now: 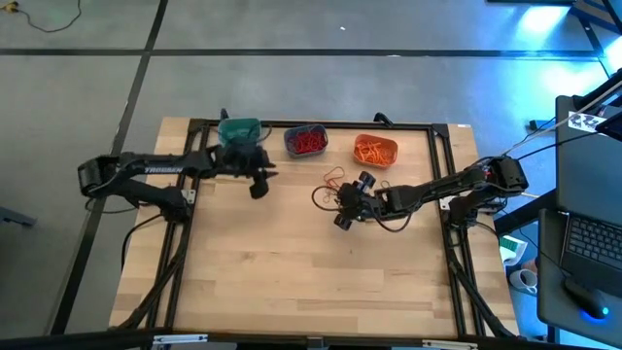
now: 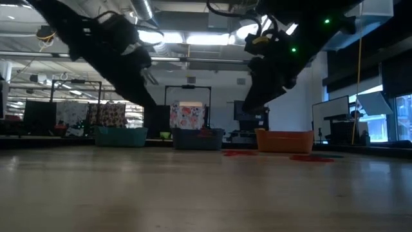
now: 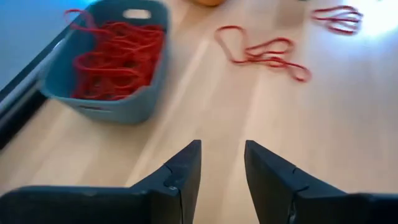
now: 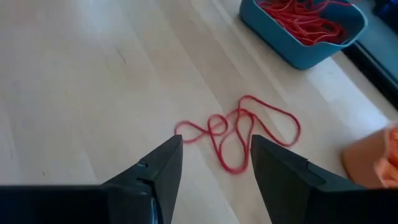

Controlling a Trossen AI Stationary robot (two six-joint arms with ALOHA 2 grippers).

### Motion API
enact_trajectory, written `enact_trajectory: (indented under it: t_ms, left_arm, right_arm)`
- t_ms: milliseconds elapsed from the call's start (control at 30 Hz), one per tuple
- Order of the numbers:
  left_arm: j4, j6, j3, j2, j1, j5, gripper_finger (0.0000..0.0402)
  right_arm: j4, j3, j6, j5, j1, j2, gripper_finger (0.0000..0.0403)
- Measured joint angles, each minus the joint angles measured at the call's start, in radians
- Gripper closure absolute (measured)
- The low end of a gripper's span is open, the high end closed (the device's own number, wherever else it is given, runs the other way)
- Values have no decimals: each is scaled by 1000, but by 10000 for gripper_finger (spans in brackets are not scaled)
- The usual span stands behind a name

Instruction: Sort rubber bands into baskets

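My left arm reaches in from the table's left edge toward the far side, its left gripper (image 3: 222, 180) raised above the surface with the fingers parted and nothing between them. My right arm stretches from the right edge toward the middle, its right gripper (image 4: 216, 165) held low, fingers spread apart and empty.

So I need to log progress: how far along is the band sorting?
Mostly done, it seems. The slate basket holds a pile of red bands and the orange basket holds orange ones; what is in the teal basket can't be seen. In hand: nothing. The right hand hovers open over loose red bands on the table; the left hand is open by the teal basket. Left: those loose bands.
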Motion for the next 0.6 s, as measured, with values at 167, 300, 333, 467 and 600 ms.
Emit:
enact_trajectory:
  t_ms: [167, 300, 333, 467, 600]
  left_arm:
    - [85, -30, -91, -68, -66, -6, 291]
    - [102, -23, -133, -77, -105, -3, 300]
    - [104, -22, -134, -77, -109, -5, 302]
    - [105, -20, -134, -78, -115, -6, 309]
    - [101, -10, -134, -78, -114, -7, 309]
  right_arm:
    - [44, 0, -18, -113, -61, 0, 202]
    - [69, 0, -19, -170, -125, 16, 167]
    - [63, -1, -19, -183, -141, 22, 157]
    - [112, 0, -19, -226, -188, 97, 136]
    - [171, -1, -23, -277, -224, 185, 135]
